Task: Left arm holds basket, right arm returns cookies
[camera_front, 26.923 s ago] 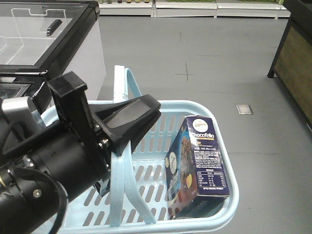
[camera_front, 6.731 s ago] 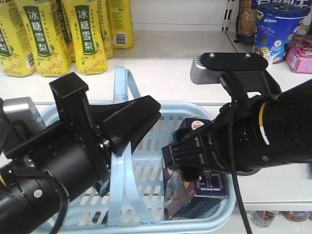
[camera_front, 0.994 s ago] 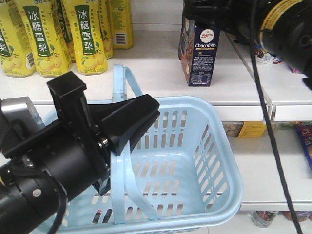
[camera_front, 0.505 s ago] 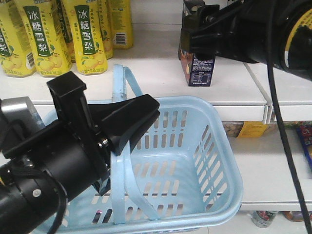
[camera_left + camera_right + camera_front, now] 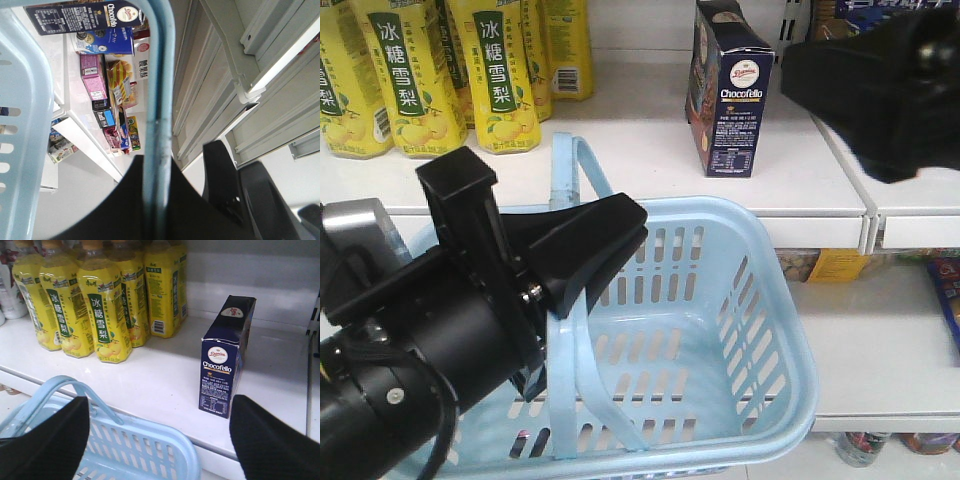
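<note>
Front-facing view shows us the tall dark navy cardboard "Chocofello" cookie box (image 5: 729,88) standing upright on the white shelf (image 5: 640,150), alone at about 12 o'clock from the light blue slotted plastic basket (image 5: 760,330). From our right wrist we see the same box (image 5: 224,356) at 3 o'clock of the yellow pear-drink bottles (image 5: 102,310), well apart from them. Our right gripper (image 5: 160,440) is spread wide and holds nothing, its two black fingers (image 5: 265,445) framing the box from below without touching. Our left gripper (image 5: 582,262) is clamped on the basket's flat handle (image 5: 157,120). At 3 o'clock of the cookies stand a pink box (image 5: 93,77) and other packets.
</note>
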Tool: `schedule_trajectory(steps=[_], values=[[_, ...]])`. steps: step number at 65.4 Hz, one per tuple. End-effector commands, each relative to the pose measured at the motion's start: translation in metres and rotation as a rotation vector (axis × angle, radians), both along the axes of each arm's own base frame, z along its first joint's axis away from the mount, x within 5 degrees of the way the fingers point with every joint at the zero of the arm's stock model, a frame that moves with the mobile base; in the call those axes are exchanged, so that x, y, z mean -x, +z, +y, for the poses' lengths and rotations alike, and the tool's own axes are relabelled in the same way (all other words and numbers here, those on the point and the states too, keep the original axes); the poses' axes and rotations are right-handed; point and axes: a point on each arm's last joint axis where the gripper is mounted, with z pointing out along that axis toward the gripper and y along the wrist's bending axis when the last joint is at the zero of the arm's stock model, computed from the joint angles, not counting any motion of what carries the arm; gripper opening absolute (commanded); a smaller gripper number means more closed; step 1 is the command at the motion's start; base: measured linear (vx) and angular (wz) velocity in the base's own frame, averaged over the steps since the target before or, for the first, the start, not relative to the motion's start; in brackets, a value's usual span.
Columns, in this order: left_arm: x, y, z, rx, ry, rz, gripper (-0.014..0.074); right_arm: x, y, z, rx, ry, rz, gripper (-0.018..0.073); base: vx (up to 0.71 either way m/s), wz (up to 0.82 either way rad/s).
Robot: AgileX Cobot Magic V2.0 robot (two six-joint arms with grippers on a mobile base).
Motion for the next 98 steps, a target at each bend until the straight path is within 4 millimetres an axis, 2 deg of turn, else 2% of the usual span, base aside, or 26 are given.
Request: schedule_trajectory(steps=[1, 23, 31, 40, 54, 98], values=[[0.002, 0.023, 0.007, 0.074, 0.036, -0.099, -0.0008, 0.011, 0.012, -0.014, -0.032, 0.032, -0.075, 0.0562, 0.0, 0.0], [0.002, 0.023, 0.007, 0.074, 0.036, -0.099, -0.0008, 0.031, -0.049, -0.046, -0.086, 0.11, -0.113, 0.0562, 0.0, 0.0], [0.002, 0.023, 0.007, 0.074, 0.036, -0.099, -0.0008, 0.037, -0.065, -0.057, -0.121, 0.133, -0.148, 0.0531, 0.0, 0.0], [0.002, 0.023, 0.007, 0.074, 0.036, -0.099, -0.0008, 0.04, -0.071, -0.064, -0.139, 0.131, -0.168, 0.0384, 0.0, 0.0], [0.002, 0.023, 0.007, 0.074, 0.036, -0.099, -0.0008, 0.041, -0.068, -0.063, -0.121, 0.157, -0.211, -0.0017, 0.0, 0.0], [0.002, 0.023, 0.007, 0.074, 0.036, -0.099, -0.0008, 0.041, -0.068, -0.062, -0.125, 0.164, -0.215, -0.0008, 0.0, 0.0]])
